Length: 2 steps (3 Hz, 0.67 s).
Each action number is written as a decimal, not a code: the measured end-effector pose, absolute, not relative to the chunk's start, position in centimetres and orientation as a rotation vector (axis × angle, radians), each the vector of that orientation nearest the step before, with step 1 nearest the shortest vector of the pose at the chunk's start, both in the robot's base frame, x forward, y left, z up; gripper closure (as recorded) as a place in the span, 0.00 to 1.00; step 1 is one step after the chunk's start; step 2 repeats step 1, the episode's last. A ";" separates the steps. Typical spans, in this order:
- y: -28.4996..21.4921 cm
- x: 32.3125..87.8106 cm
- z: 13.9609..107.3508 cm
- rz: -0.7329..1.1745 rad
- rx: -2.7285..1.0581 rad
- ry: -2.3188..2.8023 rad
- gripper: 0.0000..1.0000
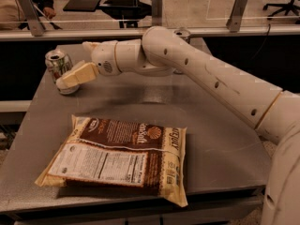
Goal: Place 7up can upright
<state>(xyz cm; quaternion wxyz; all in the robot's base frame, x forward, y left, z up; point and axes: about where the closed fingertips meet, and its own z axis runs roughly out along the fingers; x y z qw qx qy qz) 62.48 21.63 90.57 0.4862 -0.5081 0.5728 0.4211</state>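
Note:
The 7up can (57, 63) stands at the far left of the grey table (220, 139), its silver top up and leaning slightly. My gripper (75, 76) is at the can's lower right side and overlaps it, low over the table. The white arm (201, 74) reaches in from the right across the back of the table. The can's base is partly hidden behind the gripper.
A large brown and white snack bag (122, 158) lies flat at the front middle of the table. Another can top (182, 32) shows behind the arm at the back edge. A glass barrier with metal posts (237, 9) runs behind the table.

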 end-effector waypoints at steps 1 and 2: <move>21.6 62.5 90.6 1.026 -1.240 1.392 0.00; 21.6 62.5 90.6 1.026 -1.240 1.392 0.00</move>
